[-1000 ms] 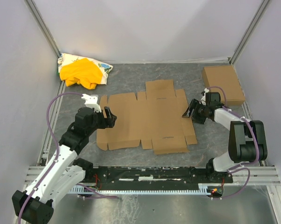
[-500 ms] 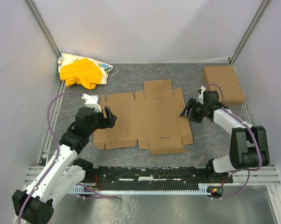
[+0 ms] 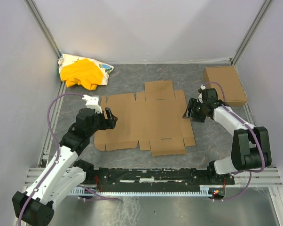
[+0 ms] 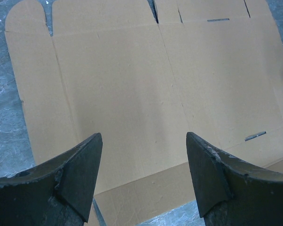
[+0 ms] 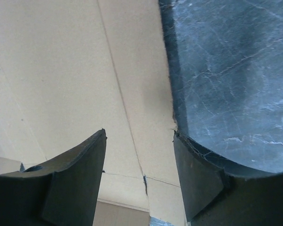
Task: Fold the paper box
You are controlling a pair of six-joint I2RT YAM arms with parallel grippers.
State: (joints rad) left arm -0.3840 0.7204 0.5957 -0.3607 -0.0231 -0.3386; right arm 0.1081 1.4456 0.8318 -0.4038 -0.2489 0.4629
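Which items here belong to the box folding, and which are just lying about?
Job: paper box, lying flat; left gripper; right gripper, both open.
Lying about: small folded cardboard box; yellow cloth on printed fabric.

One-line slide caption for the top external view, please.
The paper box lies flat and unfolded, with the left gripper and right gripper open at its opposite side edges.
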